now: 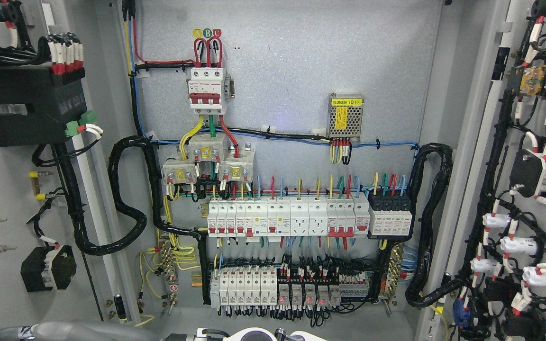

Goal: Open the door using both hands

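The electrical cabinet stands wide open. Its left door (3, 189) is swung out at the left, its inner face carrying a black unit and wired terminals. The right door (533, 189) is swung out at the right, its inner face covered with black cable bundles and white switch backs. Between them is the grey back panel (325, 61) with a red-and-white main breaker (206, 90), rows of white breakers (287, 218) and a lower relay row (277, 286). A grey piece of robot arm (78, 331) lies along the bottom edge at the lower left. No hand shows.
A small power supply with a yellow label (345, 117) hangs at the panel's upper right. Thick black cable looms (126, 199) (432, 222) loop from each door into the cabinet. White and black robot parts (254, 334) peek up at the bottom middle.
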You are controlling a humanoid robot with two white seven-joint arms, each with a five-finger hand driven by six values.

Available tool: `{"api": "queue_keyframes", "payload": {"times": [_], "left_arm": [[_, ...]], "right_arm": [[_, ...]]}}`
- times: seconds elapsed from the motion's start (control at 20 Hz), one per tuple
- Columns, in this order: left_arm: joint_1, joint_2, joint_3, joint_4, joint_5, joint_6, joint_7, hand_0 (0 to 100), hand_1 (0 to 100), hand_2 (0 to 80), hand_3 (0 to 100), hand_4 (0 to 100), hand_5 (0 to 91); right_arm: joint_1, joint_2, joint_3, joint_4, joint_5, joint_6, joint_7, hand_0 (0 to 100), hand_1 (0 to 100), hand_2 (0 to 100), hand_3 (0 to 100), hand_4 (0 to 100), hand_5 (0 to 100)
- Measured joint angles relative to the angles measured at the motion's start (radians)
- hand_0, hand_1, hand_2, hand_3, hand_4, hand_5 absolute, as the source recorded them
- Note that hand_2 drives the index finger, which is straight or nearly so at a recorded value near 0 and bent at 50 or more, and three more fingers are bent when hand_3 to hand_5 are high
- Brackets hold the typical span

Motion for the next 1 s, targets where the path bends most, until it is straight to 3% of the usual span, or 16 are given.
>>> {"api": "queue_keyframes", "payload": {"times": [0.5, 0.75, 1.0], "left_arm": [[0.000, 0.017, 0.000, 0.000, 0.002, -0.003, 0.000, 29, 0, 2.8, 3, 3, 0.0], [0.000, 0.022, 0.000, -0.003, 0.003, 0.002, 0.003, 29, 0, 2.8, 3, 3, 0.0], [0.000, 0.027, 0.000, -0.027, 0.003, 0.005, 0.003, 29, 0, 2.8, 3, 3, 0.0]], "right_arm": [[0.003, 0.000, 0.000, 0.003, 0.010, 0.001, 0.007, 22, 0, 0, 0, 0, 0], [0.053, 0.000, -0.051, 0.001, 0.065, 0.002, 0.001, 22, 0, 0, 0, 0, 0], [0.155, 0.000, -0.137, -0.024, 0.122, -0.016, -0.007, 22, 0, 0, 0, 0, 0]]}}
